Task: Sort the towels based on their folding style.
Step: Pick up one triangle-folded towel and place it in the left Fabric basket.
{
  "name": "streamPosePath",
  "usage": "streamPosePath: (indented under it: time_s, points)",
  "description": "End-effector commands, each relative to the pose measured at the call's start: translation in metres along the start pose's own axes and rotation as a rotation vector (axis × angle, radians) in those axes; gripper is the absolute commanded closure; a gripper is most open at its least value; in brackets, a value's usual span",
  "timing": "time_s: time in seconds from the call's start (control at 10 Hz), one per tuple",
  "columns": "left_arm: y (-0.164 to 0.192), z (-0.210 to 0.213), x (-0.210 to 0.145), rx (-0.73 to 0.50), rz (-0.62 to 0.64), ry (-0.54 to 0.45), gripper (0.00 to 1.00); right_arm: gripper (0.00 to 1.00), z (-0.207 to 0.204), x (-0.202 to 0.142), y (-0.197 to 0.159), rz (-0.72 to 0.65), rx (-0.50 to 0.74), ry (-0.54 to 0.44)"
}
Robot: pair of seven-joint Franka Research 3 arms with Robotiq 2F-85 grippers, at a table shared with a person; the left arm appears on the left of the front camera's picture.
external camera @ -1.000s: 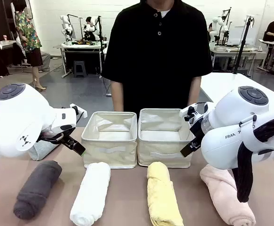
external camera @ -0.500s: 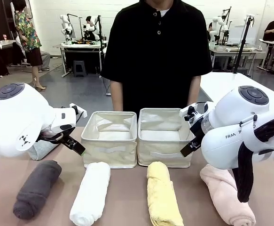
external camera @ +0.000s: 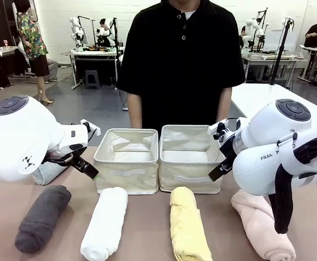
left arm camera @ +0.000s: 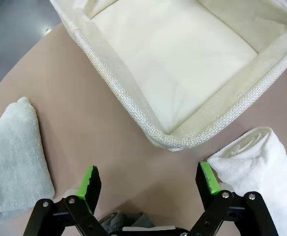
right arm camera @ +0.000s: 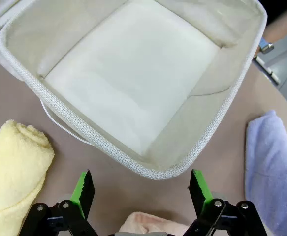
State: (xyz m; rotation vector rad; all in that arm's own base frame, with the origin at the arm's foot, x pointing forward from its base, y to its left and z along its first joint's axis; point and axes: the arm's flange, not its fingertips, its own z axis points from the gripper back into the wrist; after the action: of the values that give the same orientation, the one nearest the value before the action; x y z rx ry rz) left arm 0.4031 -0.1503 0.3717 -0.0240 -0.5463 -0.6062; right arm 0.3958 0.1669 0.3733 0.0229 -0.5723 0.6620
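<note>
Four rolled towels lie along the near table edge: dark grey (external camera: 41, 217), white (external camera: 105, 223), yellow (external camera: 188, 225) and pale pink (external camera: 261, 223). A mint green towel (left arm camera: 15, 157) lies left of the left basket, partly behind my left arm (external camera: 47, 173). A light blue towel (right arm camera: 273, 162) lies right of the right basket. My left gripper (external camera: 82, 165) (left arm camera: 149, 179) hangs open over bare table between the mint towel and the white towel (left arm camera: 254, 157). My right gripper (external camera: 219, 168) (right arm camera: 141, 186) hangs open at the right basket's corner, between the yellow towel (right arm camera: 15, 167) and the blue one.
Two empty cream fabric baskets (external camera: 128, 160) (external camera: 190, 157) stand side by side mid-table. A person in a black shirt (external camera: 182, 60) stands behind them at the far edge. Both arms' white bodies hang over the table's left and right sides.
</note>
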Motion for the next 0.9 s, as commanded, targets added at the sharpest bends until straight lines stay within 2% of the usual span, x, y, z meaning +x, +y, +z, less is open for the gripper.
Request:
streamPosePath:
  time_s: [0.0,0.7,0.8]
  points:
    - [0.0,0.0,0.0,0.0,0.0,0.0,0.0,0.0,0.0,0.0,0.0,0.0,0.0,0.0]
    - [0.0,0.0,0.0,0.0,0.0,0.0,0.0,0.0,0.0,0.0,0.0,0.0,0.0,0.0]
    - [0.005,0.041,0.014,0.04,-0.024,-0.044,0.0,0.0,0.044,0.014,0.006,0.025,-0.07,-0.055]
